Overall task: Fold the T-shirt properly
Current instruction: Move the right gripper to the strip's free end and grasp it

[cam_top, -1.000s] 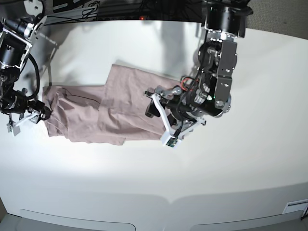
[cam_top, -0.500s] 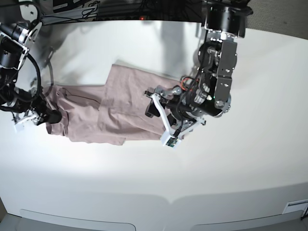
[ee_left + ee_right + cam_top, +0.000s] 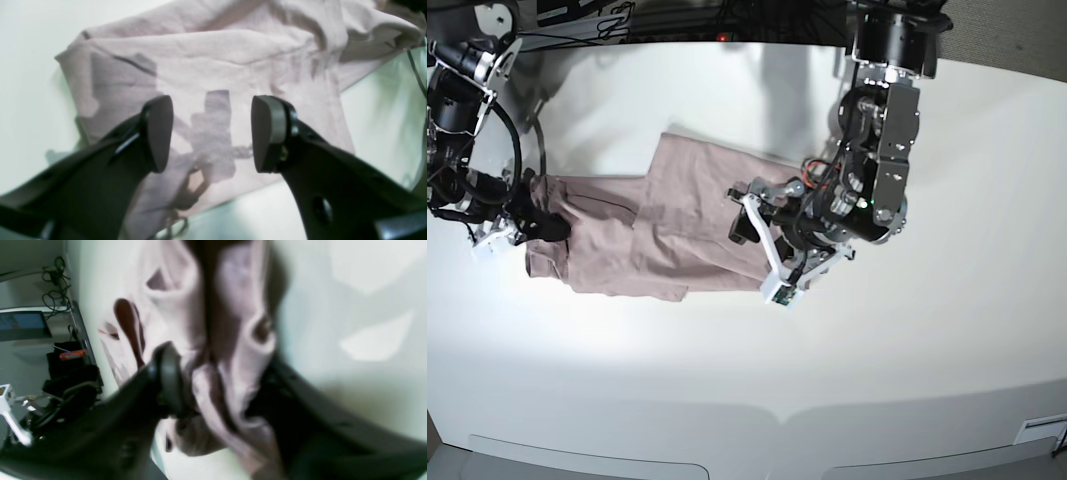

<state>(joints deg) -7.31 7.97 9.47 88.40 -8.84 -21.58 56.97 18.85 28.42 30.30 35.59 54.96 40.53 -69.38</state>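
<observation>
Grasp step of the fold: right gripper [image 3: 213,386] pinches the bunched T-shirt [image 3: 667,225] edge between its jaws, left gripper [image 3: 211,133] hangs released above the hem; lifting and carrying the edge across likely follows.

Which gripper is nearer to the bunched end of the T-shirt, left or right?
Right. The right gripper has bunched fabric of the T-shirt between its fingers at that end. The left gripper hovers open over the opposite end, gripping nothing.
</observation>
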